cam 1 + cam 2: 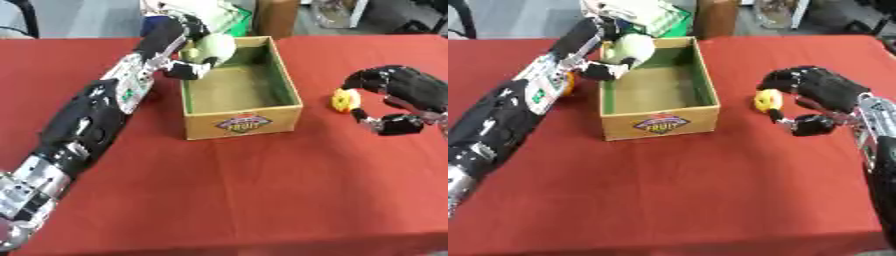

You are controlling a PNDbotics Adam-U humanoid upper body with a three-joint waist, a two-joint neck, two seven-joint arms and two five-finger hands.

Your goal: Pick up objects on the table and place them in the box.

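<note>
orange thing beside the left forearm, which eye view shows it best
The right eye view: a sliver of the orange thing shows between the left arm and the box. In the left eye view the arm hides it.

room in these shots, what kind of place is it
Probably a lab or demo room, not a home: a table under a red cloth bears only a cardboard fruit box and small test objects, with bare grey floor and furniture legs beyond it.

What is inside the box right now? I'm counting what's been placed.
The box shows only its bare floor; the left hand holds a pale ball over its far corner, hiding that spot.
</note>
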